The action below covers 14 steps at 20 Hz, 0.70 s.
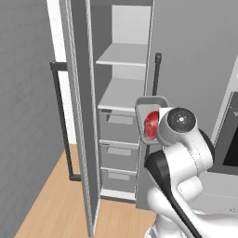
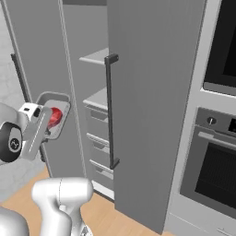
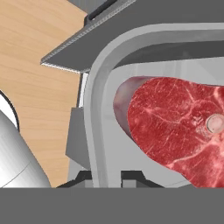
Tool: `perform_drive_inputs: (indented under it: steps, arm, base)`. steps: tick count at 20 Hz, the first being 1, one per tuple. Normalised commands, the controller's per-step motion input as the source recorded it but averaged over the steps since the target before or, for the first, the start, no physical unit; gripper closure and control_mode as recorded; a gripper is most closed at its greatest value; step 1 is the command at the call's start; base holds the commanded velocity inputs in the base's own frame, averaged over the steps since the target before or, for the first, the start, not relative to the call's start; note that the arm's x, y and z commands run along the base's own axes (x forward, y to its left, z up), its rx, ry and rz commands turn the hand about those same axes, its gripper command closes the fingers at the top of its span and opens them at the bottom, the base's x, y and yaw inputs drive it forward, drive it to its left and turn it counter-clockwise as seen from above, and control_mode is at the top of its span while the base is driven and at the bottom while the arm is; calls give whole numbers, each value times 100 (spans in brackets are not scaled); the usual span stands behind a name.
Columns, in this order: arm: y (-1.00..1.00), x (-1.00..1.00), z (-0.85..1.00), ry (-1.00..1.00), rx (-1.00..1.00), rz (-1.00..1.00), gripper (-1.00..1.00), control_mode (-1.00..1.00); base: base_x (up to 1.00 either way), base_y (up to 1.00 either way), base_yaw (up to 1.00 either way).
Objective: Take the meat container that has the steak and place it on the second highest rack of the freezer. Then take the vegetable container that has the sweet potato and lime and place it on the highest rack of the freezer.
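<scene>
- Two-finger gripper point(image 3: 106, 177) clamped on rim of the rectangular light-grey meat tray point(image 1: 141, 116), tray held roughly level in the air
- Flat red-pink raw steak point(image 3: 175, 127) lies inside tray, covering much of its floor
- Tray sits in front of tall grey freezer point(image 1: 122, 97) w/ door open, at level of the top grey drawer point(image 1: 119, 126), just below lower white shelf point(image 1: 122, 95)
- Upper white shelf point(image 1: 123, 55) bare
- Long black door handle point(image 2: 110, 110) on freezer door edge
</scene>
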Motion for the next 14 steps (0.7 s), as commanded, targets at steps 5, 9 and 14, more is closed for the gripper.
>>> perform_drive_inputs:
  steps: [5, 9, 14]
  arm:
    - [0, 0, 0, 0, 0, 0, 100, 100]
    - [0, 0, 0, 0, 0, 0, 100, 100]
    - [0, 0, 0, 0, 0, 0, 100, 100]
  base:
    - [44, 1, 0]
    - [42, 0, 0]
    - [43, 7, 0]
